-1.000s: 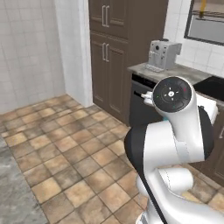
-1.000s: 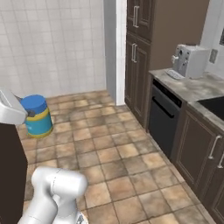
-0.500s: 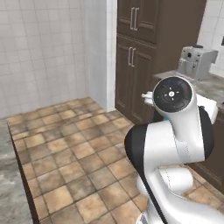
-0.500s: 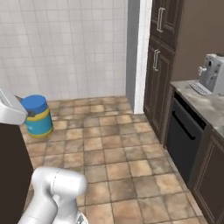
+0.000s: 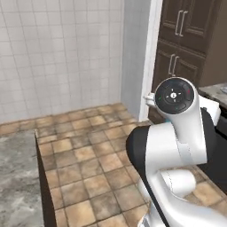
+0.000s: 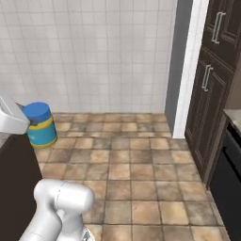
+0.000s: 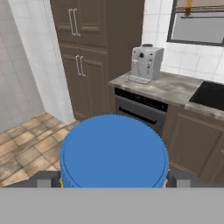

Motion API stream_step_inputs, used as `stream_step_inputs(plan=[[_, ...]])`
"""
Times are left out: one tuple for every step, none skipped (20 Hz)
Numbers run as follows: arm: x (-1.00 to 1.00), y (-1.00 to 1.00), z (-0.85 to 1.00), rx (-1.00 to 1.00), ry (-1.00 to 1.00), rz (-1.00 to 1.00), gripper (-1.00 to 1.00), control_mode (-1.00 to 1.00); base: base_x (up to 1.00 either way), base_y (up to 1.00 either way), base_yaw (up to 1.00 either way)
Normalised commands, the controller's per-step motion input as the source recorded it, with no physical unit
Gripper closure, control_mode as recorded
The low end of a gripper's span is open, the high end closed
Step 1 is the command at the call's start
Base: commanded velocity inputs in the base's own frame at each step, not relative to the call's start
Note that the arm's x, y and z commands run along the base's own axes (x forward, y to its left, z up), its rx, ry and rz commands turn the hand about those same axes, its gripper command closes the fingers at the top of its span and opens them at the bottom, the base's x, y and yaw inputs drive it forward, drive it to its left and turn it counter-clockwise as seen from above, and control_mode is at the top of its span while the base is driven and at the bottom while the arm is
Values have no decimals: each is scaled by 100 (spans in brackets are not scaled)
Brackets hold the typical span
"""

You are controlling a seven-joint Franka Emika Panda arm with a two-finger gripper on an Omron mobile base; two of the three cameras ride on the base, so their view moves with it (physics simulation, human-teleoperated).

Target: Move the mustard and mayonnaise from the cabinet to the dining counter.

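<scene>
your gripper (image 7: 113, 178) is clamped around the mayonnaise (image 7: 113, 151) jar's blue lid; a sharp turn could shake it loose onto the tiled floor (image 6: 141, 174).

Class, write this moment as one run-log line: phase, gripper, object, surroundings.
phase: carrying | gripper: closed on mayonnaise | mayonnaise: blue-lidded jar held above tiled floor | surroundings: coffee machine on worktop

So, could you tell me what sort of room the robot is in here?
Most likely a home kitchen: a coffee machine on a stone counter, dark wooden cupboards, and an oven below.
</scene>
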Motion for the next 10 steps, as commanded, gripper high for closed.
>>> stream_step_inputs(plan=[[0, 0, 0, 0, 0, 0, 100, 100, 84, -8, 28], [0, 0, 0, 0, 0, 0, 100, 100, 84, -10, 27], [0, 0, 0, 0, 0, 0, 100, 100, 84, -10, 26], [0, 0, 0, 0, 0, 0, 100, 100, 84, -10, 26], [0, 0, 0, 0, 0, 0, 100, 100, 84, -11, 25], [0, 0, 0, 0, 0, 0, 100, 100, 84, -12, 23], [0, 0, 0, 0, 0, 0, 100, 100, 84, -13, 23], [0, 0, 0, 0, 0, 0, 100, 100, 84, -13, 23], [0, 0, 0, 0, 0, 0, 100, 100, 84, -14, 22], [0, 0, 0, 0, 0, 0, 100, 100, 84, -14, 22]])
